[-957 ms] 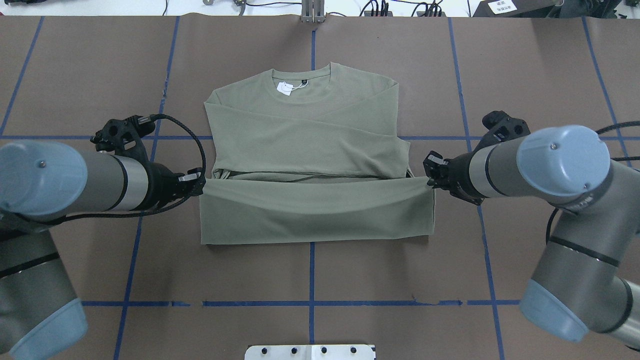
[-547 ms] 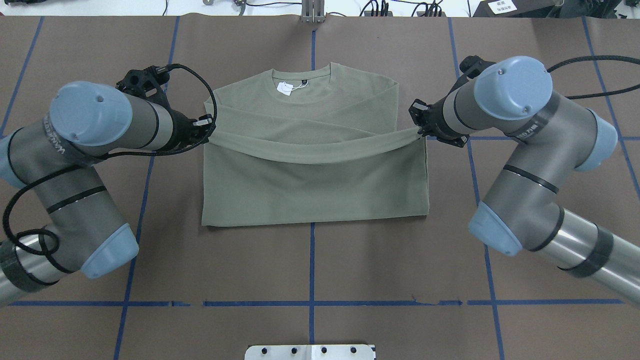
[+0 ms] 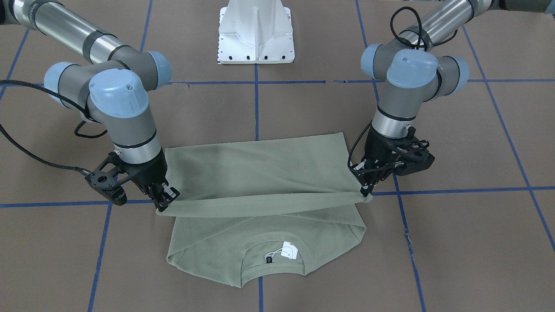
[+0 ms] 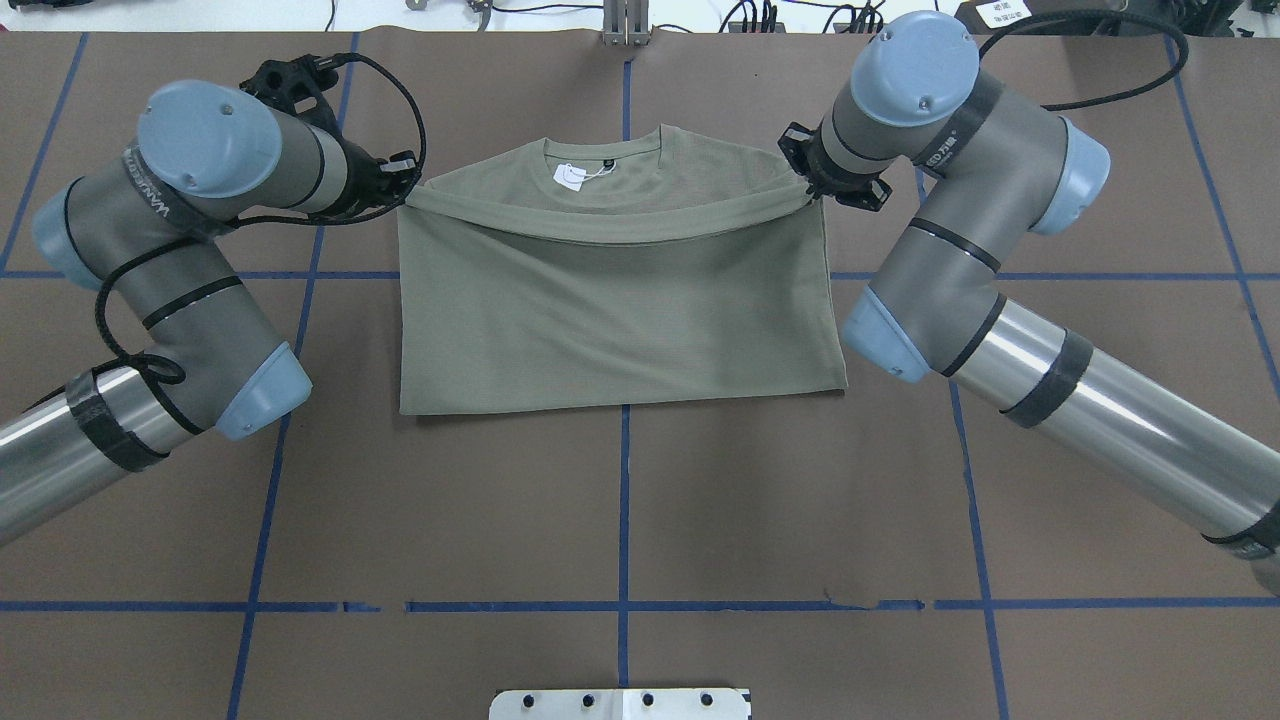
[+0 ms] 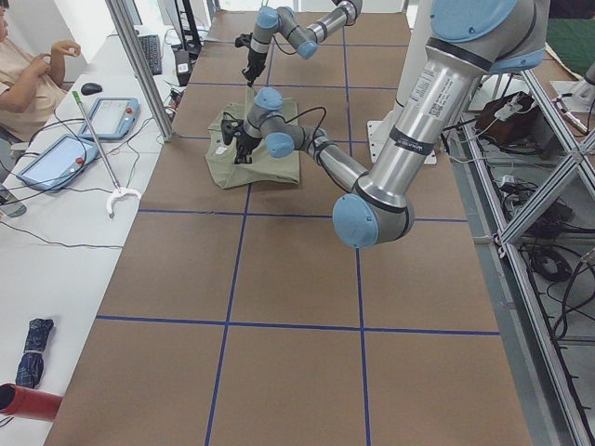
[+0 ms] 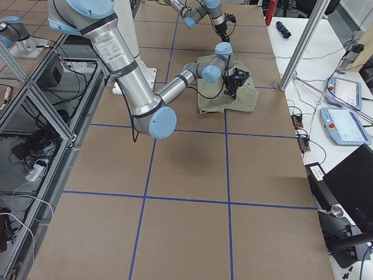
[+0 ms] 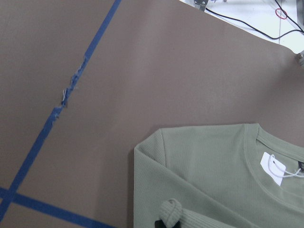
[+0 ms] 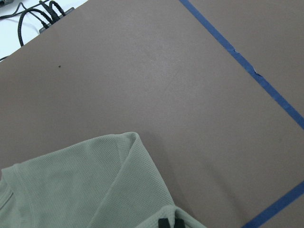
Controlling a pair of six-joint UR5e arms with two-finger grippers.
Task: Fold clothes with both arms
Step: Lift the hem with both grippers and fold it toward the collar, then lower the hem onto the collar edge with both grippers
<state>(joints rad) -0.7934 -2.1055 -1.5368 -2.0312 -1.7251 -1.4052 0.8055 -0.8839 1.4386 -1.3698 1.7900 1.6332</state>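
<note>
The sage-green shirt (image 4: 620, 300) lies on the brown table, collar at the far side, with its white hang tag (image 4: 570, 177) showing. Its lower half is folded up over the body. My left gripper (image 4: 405, 190) is shut on the hem's left corner beside the left shoulder. My right gripper (image 4: 808, 192) is shut on the hem's right corner beside the right shoulder. The hem hangs taut between them, slightly above the chest. In the front-facing view the left gripper (image 3: 366, 195) and right gripper (image 3: 162, 206) pinch the same raised edge. The left wrist view shows bunched cloth (image 7: 171, 211) at its fingertips.
The white pedestal base (image 3: 256, 34) stands at the robot's side of the table. Blue tape lines (image 4: 624, 500) cross the brown table cover. An operator (image 5: 19, 74) sits at a side desk with tablets and cables beyond the far edge.
Both grippers have carried the hem away from the robot, from about mid-shirt up to shoulder level. The folded bottom edge has moved up with it, and more of the sleeves is covered.
</note>
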